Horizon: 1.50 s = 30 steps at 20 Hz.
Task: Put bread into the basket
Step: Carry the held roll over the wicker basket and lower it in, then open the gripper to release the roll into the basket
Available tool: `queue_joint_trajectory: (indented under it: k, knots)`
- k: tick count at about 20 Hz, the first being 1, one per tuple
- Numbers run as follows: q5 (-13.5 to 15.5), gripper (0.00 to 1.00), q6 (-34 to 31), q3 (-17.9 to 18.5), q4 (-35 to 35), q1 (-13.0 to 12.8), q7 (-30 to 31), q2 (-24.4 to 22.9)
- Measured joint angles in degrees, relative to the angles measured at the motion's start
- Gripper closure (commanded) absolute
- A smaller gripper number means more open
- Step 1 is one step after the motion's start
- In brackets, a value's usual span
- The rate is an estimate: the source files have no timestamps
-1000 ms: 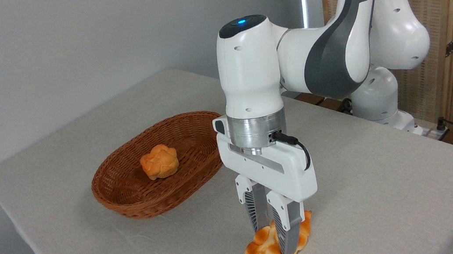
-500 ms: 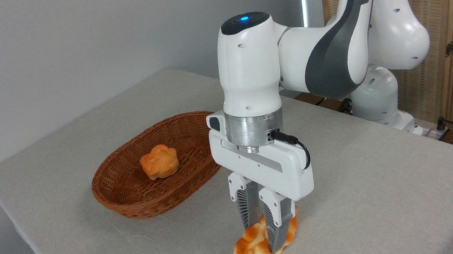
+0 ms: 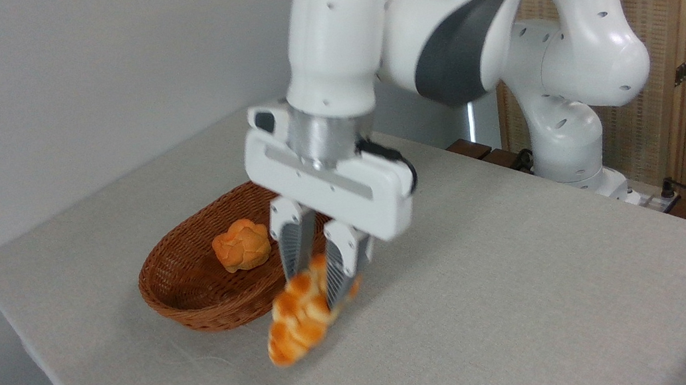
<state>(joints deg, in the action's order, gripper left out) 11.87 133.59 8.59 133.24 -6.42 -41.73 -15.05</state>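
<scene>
The bread (image 3: 294, 323), a golden-orange braided loaf, hangs in the air above the table with its near end drooping down to the left. My gripper (image 3: 315, 288) is shut on its upper part, fingers one on each side. The reddish-brown wicker basket (image 3: 190, 301) sits on the table just behind and left of the loaf; the loaf is in front of the basket's near right rim, not over its inside. The arm hides the basket's far right end.
A small round orange bun (image 3: 241, 244) lies inside the basket. The grey cloth-covered table (image 3: 533, 300) ends at a front-left edge well to the left of the loaf. The robot's base and a wooden screen stand at the back right.
The gripper has lifted the loaf off the table and carried it up and to the left, toward the basket. The bun and basket have not moved.
</scene>
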Motion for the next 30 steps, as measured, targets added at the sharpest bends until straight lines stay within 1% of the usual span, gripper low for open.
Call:
queue_joint_trajectory:
  k: [2,5,7,9,11,12,14,15,16,17,18,19,20,21,30]
  knots:
    - [2.1,0.54,-4.1,-1.0,-1.8,-1.8,4.9,-1.9]
    - [4.2,0.54,-6.2,-1.5,-2.7,-6.4,12.1,-4.1]
    - [4.5,0.54,-6.4,-1.6,-2.7,-10.2,15.9,-4.4]
    - [4.6,0.54,-6.4,-1.7,-2.6,-13.7,18.1,-4.2]
    - [4.6,0.54,-6.4,-1.9,-2.5,-16.2,20.0,-3.8]
    - [4.6,0.51,-6.4,-1.9,-2.5,-16.9,20.8,-3.4]
    - [5.4,0.47,-6.4,-2.2,-2.5,-17.5,22.1,-2.7]
    - [6.2,0.41,-6.4,-2.6,-2.5,-17.6,22.5,-2.4]
    - [7.0,0.24,-6.4,-2.8,-2.5,-17.7,23.3,-2.3]
    - [7.3,0.20,-6.4,-3.1,-2.5,-17.8,24.3,-2.2]
    - [7.4,0.18,-6.4,-3.1,-2.5,-17.8,25.2,-2.1]
    - [7.4,0.13,-6.4,-3.1,-2.5,-17.9,25.6,-2.1]
    - [7.4,0.03,-6.4,-3.1,-2.5,-17.9,25.9,-2.1]
    - [7.4,0.00,-6.4,-3.1,-2.5,-17.9,26.1,-2.1]
    - [7.4,0.00,-6.2,-3.1,-2.5,-17.8,26.2,-0.9]
